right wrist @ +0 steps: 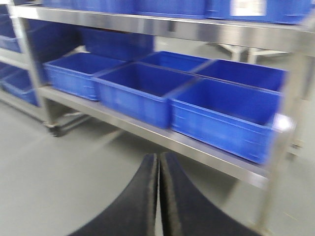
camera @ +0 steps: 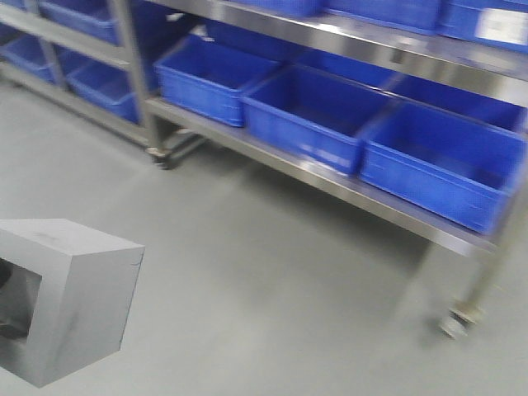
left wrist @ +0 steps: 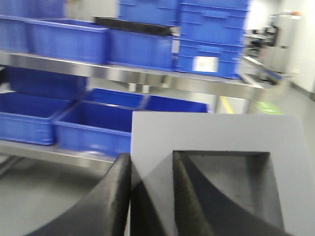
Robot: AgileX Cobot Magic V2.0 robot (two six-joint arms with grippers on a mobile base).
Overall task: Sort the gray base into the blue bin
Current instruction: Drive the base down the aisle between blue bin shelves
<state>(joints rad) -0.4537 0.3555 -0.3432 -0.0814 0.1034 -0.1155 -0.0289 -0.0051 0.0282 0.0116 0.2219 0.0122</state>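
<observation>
Gray base (camera: 78,289) aloft, recess apparently sideways

1. The gray base (camera: 78,305) fills the lower left corner, cut off by the left edge. Its plain top and right side face the camera.
2. Its left-facing side has a square recessed opening. Something dark shows inside, too cropped to identify.
3. A bare gray floor (camera: 272,272) spreads behind the base.
4. A steel rack (camera: 330,177) crosses the upper right, standing on casters (camera: 456,320).
5. Three blue bins (camera: 305,124) sit side by side on its lower shelf, touching or nearly so, with more behind them.
6. The upper shelf (camera: 371,41) carries further blue totes; one bears a pale label (camera: 502,25).
7. A second rack (camera: 82,107) with blue totes stands at upper left.
</observation>
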